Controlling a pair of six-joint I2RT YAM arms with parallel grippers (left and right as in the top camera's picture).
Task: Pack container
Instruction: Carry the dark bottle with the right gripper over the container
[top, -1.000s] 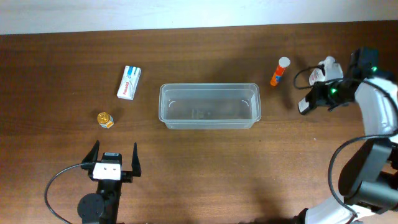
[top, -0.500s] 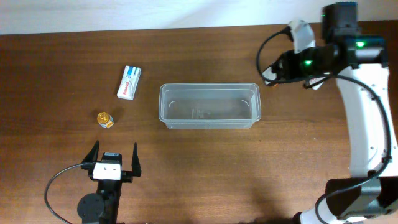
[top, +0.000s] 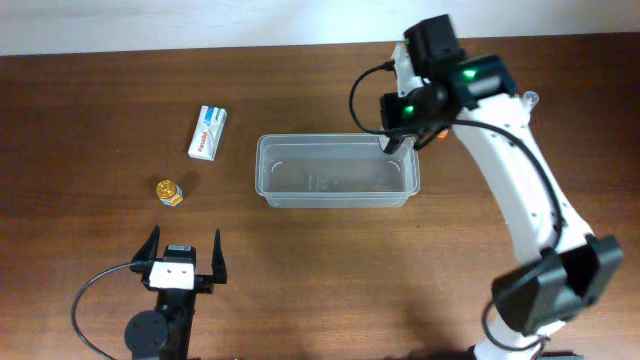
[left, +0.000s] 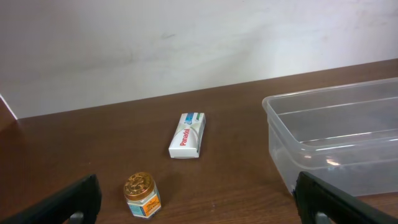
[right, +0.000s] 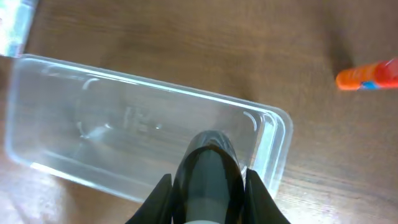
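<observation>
The clear plastic container (top: 335, 139) lies in the middle of the table with nothing visible inside. It shows at the right of the left wrist view (left: 336, 102) and under the right gripper (right: 155, 87). My right gripper (top: 395, 140) hangs over the container's right end. It is shut on a dark rounded object (right: 208, 171) with a pale lower part, and its fingers (right: 258, 193) press both sides. My left gripper (top: 185, 252) stands open near the front edge, nothing between its fingers (left: 74, 200).
A white medicine box (top: 208, 132) (left: 188, 134) lies left of the container. A small gold-lidded jar (top: 169, 192) (left: 141, 195) stands in front of it. An orange glue stick (right: 367, 78) lies right of the container, mostly hidden under the right arm in the overhead view.
The right arm has swung from the far right edge leftward to above the container's right end, still shut on the dark object. The left arm has not moved.
</observation>
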